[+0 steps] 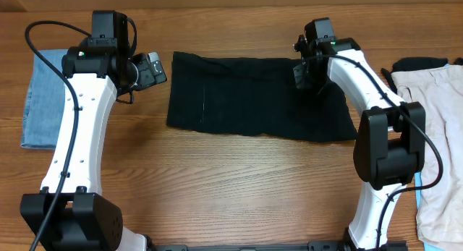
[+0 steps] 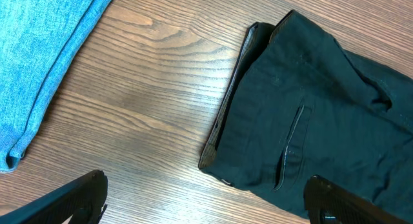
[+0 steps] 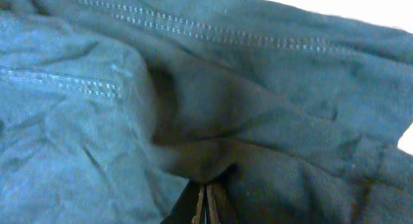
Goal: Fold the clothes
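A black garment (image 1: 249,98) lies folded flat across the middle of the table. Its left edge and a pocket seam show in the left wrist view (image 2: 310,114). My left gripper (image 1: 148,69) is open and empty, just left of that edge, with its fingers (image 2: 206,198) above bare wood. My right gripper (image 1: 307,71) is at the garment's top right corner. Its fingers (image 3: 206,201) are shut on a pinch of the black cloth (image 3: 193,108). A light-blue denim piece (image 1: 45,99) lies at the far left and shows in the left wrist view (image 2: 39,62). A beige piece (image 1: 438,135) lies at the far right.
A dark item (image 1: 419,63) sits at the top of the beige piece. A light-blue scrap (image 1: 422,184) shows by the right arm's base. Bare wood table (image 1: 239,186) lies in front of the black garment.
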